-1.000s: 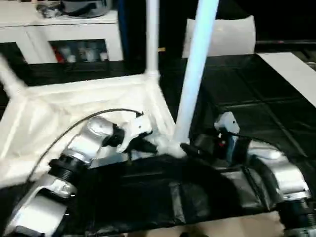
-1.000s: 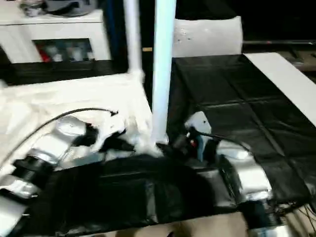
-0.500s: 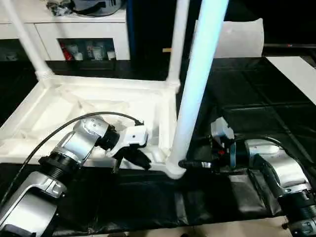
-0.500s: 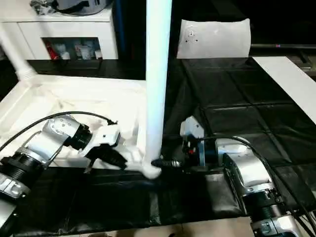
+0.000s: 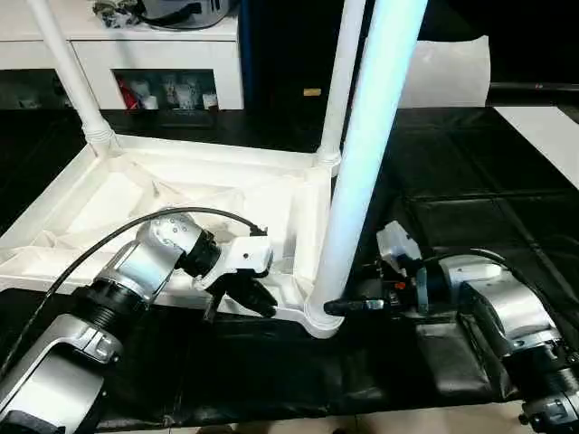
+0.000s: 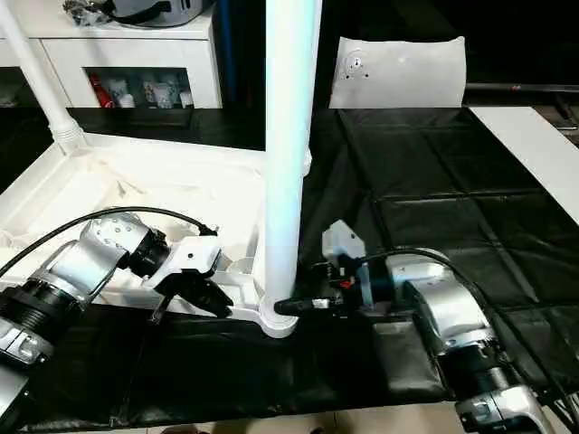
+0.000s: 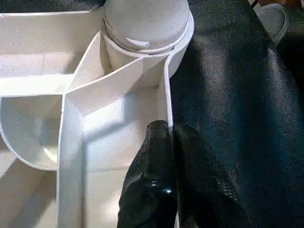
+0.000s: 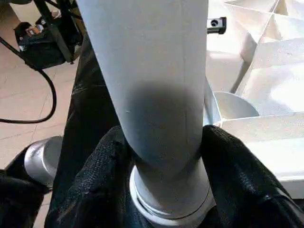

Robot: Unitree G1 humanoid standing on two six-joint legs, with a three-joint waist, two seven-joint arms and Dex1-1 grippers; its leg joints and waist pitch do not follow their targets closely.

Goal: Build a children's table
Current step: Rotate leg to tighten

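One large black-covered work surface [image 5: 470, 181] carries one white plastic square table top [image 5: 172, 194], lying ribbed underside up. Three long tapered round white legs stand in its corner sockets: far left leg [image 5: 68, 77], far right leg [image 5: 342, 81], near right leg [image 5: 366, 172]. One white cabinet with shelves [image 5: 136, 54] stands behind. Left gripper [image 7: 166, 147] is pinched closed on the top's thin rim wall beside the near socket. Right gripper [image 8: 164, 156] has its two fingers around the near right leg's base, about where they were a second ago.
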